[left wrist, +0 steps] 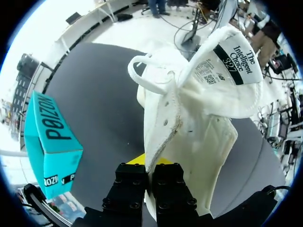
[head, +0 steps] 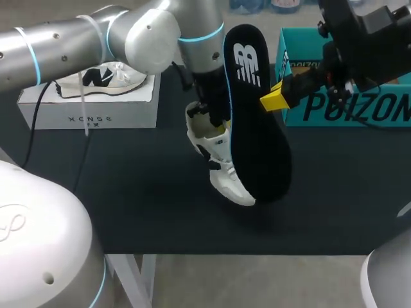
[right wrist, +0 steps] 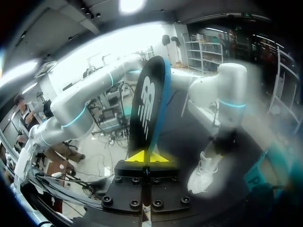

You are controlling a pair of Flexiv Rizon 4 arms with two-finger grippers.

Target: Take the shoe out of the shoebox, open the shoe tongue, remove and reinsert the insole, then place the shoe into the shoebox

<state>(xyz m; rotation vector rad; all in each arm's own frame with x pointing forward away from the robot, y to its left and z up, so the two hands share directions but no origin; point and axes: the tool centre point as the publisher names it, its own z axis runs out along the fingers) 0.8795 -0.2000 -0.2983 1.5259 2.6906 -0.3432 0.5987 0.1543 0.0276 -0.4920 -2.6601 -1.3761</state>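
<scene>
With the insole (head: 257, 141) out, my right gripper (head: 276, 98) clamps it beside the shoe (head: 225, 173), itself pinched by my left gripper (left wrist: 149, 163); next I must realign the insole with the shoe's opening for reinsertion.

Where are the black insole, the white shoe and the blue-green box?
black insole (head: 257, 141): head view, middle of its black face.
white shoe (left wrist: 189, 123): left wrist view, its white side.
blue-green box (head: 359, 109): head view, its printed front wall.

Head view: black foam insole (head: 257, 141) covers half the white leather sneaker (head: 221, 170). And the teal cardboard shoebox (head: 359, 109) runs off the edge, R arm (head: 366, 32) blocking its top. R wrist view: box blurry.
</scene>
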